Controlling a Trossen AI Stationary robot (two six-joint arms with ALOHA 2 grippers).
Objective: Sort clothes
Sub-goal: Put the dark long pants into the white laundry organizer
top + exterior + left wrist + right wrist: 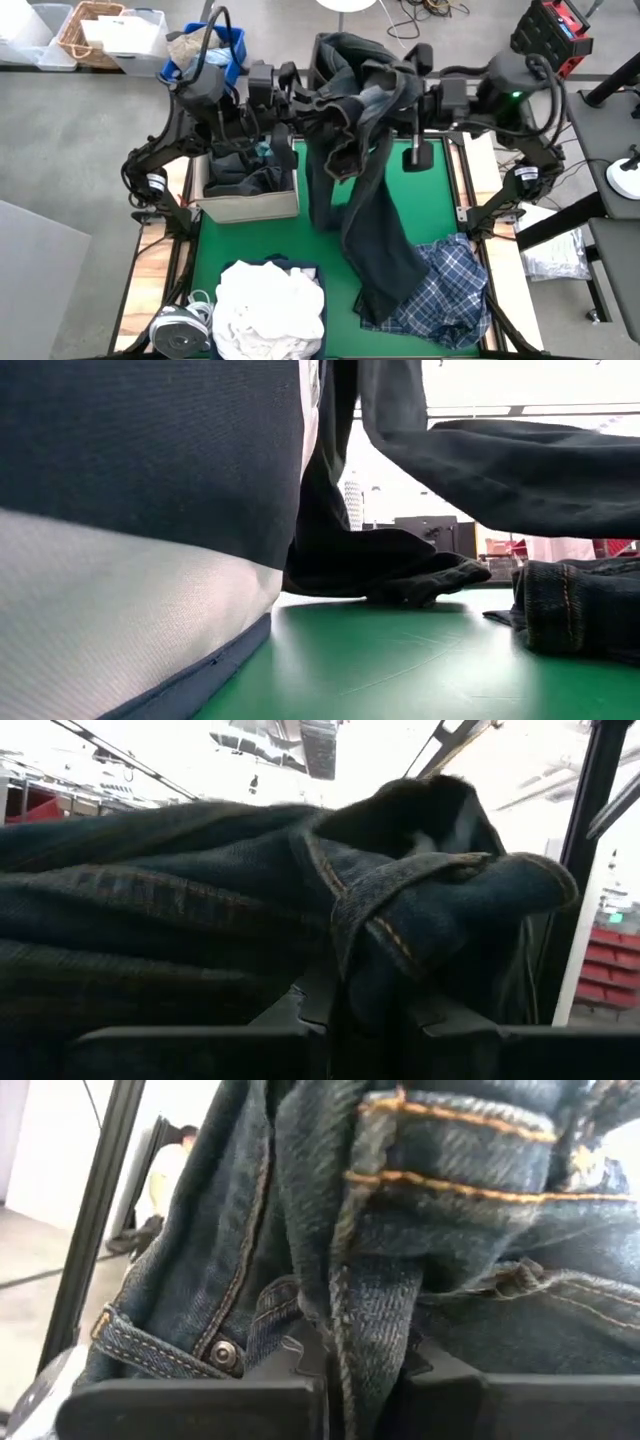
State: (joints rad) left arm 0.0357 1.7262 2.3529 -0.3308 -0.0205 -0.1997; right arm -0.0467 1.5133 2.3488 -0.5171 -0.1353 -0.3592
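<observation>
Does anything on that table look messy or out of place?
The jeans, held up by both the left gripper and the right gripper, trail down unevenly; one leg lies across the plaid shirt.

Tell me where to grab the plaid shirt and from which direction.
Grip the plaid shirt at its outer right part, coming straight down. It lies crumpled flat on the green mat, and the hanging jeans, held by the left gripper and right gripper, drape over its inner edge; the right part is uncovered.
</observation>
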